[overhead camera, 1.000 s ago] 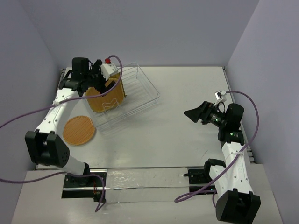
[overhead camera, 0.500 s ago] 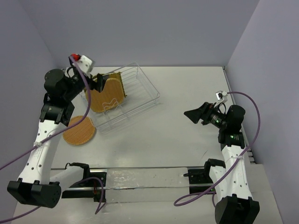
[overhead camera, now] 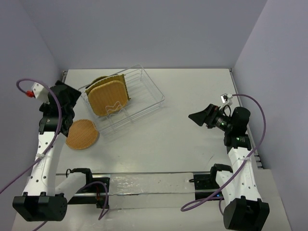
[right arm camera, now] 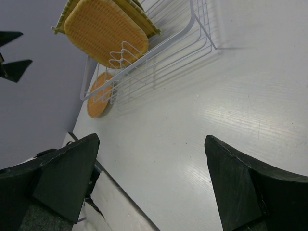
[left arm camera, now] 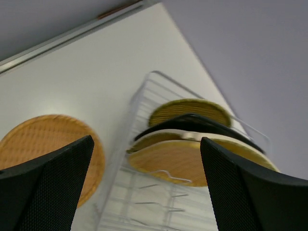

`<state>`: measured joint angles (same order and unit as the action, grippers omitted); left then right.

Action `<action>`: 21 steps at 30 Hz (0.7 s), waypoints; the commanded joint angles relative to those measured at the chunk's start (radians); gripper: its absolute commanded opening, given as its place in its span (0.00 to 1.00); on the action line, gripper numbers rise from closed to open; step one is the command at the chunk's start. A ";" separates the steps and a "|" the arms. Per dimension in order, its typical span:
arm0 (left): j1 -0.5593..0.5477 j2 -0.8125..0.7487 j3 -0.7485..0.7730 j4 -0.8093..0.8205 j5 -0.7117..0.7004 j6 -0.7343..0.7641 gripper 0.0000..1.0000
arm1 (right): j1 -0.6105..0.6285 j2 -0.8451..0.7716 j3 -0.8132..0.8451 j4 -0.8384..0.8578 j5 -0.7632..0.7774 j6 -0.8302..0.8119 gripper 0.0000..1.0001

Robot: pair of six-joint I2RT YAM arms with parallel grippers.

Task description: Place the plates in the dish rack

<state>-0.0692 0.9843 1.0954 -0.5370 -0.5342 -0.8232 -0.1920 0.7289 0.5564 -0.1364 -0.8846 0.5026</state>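
Four plates (overhead camera: 109, 97) stand upright in the dish rack (overhead camera: 144, 99); a fifth, round orange plate (overhead camera: 82, 134) lies flat on the bench (overhead camera: 183, 144) beside it. I see left gripper (overhead camera: 71, 98) and right gripper (overhead camera: 196, 117) both spread, holding nothing.

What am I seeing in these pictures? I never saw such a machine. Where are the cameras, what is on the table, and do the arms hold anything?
These are two robot arms at the near edge of a table, each with a two-finger gripper. The wide picture comes from a camera above and behind them; the other two come from wrist cameras, with black fingers at the bottom. A wire dish rack stands on the table with plates upright in it, a rounded-square orange woven plate in front. A round orange woven plate lies flat beside it. The left gripper and the right gripper are open and empty.
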 commanded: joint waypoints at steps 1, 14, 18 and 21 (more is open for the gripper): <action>0.186 -0.054 -0.100 -0.076 0.055 -0.176 0.99 | 0.020 0.025 0.004 0.015 0.004 0.013 0.98; 0.561 -0.077 -0.483 0.004 0.277 -0.307 0.99 | 0.037 0.093 0.012 0.015 -0.021 0.024 0.98; 0.560 -0.069 -0.579 0.074 0.317 -0.319 0.99 | 0.041 0.108 0.008 0.015 -0.013 0.026 0.98; 0.561 -0.088 -0.614 0.105 0.332 -0.317 0.99 | 0.042 0.111 0.013 0.014 -0.016 0.027 0.98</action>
<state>0.4820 0.9219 0.5087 -0.5249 -0.2466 -1.1159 -0.1599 0.8367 0.5552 -0.1368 -0.8933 0.5275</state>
